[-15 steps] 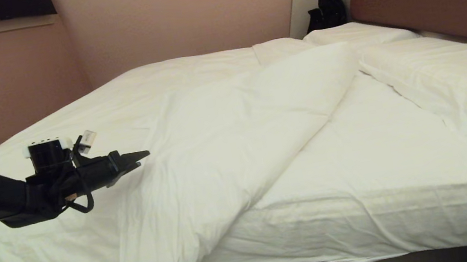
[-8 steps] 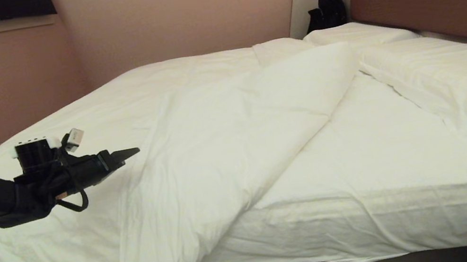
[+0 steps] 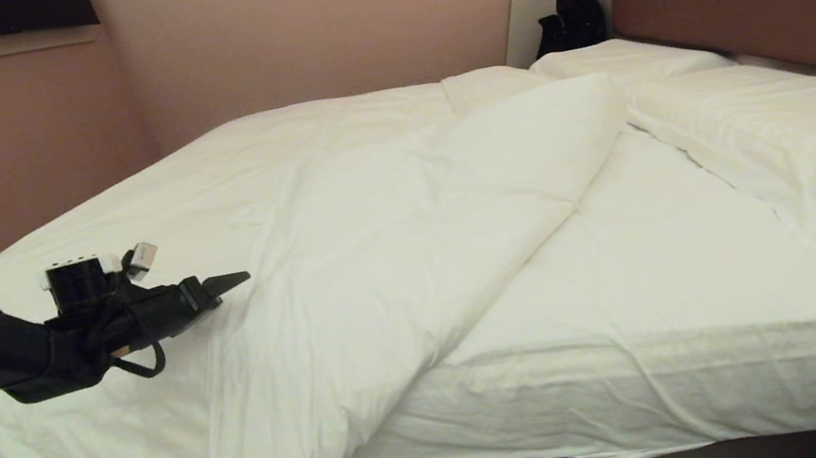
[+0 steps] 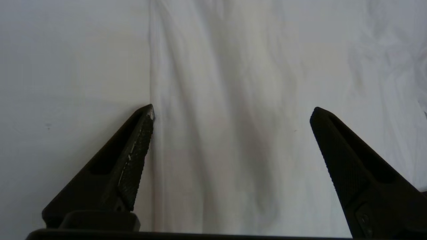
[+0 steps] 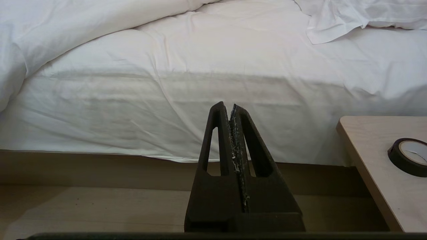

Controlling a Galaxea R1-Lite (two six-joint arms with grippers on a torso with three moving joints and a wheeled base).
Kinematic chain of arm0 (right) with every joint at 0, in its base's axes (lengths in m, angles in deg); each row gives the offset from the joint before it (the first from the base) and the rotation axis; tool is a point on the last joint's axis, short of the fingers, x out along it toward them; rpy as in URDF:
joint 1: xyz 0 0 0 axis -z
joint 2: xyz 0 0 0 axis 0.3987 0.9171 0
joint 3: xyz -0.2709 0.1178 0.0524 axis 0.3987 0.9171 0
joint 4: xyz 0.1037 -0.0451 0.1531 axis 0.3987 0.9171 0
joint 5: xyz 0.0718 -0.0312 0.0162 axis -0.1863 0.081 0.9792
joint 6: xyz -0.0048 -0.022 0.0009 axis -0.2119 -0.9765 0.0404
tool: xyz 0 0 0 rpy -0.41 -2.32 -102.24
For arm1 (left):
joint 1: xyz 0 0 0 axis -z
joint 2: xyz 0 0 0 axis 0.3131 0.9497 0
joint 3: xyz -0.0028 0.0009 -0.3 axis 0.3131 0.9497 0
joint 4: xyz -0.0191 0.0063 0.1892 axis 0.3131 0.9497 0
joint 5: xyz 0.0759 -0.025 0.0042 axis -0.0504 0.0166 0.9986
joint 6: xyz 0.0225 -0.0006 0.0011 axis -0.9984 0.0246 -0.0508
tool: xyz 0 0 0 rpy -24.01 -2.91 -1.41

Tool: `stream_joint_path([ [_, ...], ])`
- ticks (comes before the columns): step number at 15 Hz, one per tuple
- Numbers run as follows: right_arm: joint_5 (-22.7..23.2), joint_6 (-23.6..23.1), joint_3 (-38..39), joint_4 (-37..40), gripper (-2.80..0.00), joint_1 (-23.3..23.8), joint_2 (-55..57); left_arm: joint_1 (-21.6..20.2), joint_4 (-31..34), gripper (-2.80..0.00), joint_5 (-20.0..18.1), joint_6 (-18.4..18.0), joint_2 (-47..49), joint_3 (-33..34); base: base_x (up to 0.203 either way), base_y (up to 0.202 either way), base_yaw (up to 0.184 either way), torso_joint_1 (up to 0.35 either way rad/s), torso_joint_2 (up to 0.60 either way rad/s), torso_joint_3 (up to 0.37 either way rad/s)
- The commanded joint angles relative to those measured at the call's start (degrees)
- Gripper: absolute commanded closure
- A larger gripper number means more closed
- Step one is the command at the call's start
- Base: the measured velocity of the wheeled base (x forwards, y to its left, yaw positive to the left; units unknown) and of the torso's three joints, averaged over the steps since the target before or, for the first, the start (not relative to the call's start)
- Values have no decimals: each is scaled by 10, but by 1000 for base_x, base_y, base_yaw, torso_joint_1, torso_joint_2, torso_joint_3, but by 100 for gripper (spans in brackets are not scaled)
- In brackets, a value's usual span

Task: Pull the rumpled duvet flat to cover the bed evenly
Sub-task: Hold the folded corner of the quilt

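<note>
Our left gripper (image 3: pixel 236 278) at 9 o'clock in head view, level above duvet (image 3: pixel 349 273), jaws spread wide, holding nothing; white cloth between them in wrist view. Duvet bunched over bed (image 3: pixel 637 289) from 8 o'clock to centre, diagonal fold, sheet bare toward 4 o'clock. Pillows (image 3: pixel 778 138) at 2 o'clock. Our right gripper (image 5: pixel 232 107) low beside mattress edge, jaws pressed together, empty. Tape roll (image 5: pixel 407 156) on bench (image 5: pixel 373 166).
</note>
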Motion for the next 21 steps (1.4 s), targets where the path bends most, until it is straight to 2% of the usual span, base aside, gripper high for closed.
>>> stream_joint_path([
  [1, 0, 0, 0, 0, 0, 0, 1, 4, 4, -280, -3, 2, 15, -4, 0, 0, 0, 0, 0, 0],
  [13, 0, 0, 0, 0, 0, 0, 1, 39, 3, -280, 0, 7, -7, -4, 0, 0, 0, 0, 0, 0],
  [14, 0, 0, 0, 0, 0, 0, 1, 38, 1, -280, 8, 6, -15, 1, 0, 0, 0, 0, 0, 0],
  [15, 0, 0, 0, 0, 0, 0, 1, 35, -1, -280, 36, 4, -30, 7, 0, 0, 0, 0, 0, 0],
  [17, 0, 0, 0, 0, 0, 0, 1, 21, -2, -280, 56, 3, -40, 11, 0, 0, 0, 0, 0, 0],
  [21, 0, 0, 0, 0, 0, 0, 1, 3, 3, -280, 64, 5, -55, 11, 0, 0, 0, 0, 0, 0],
])
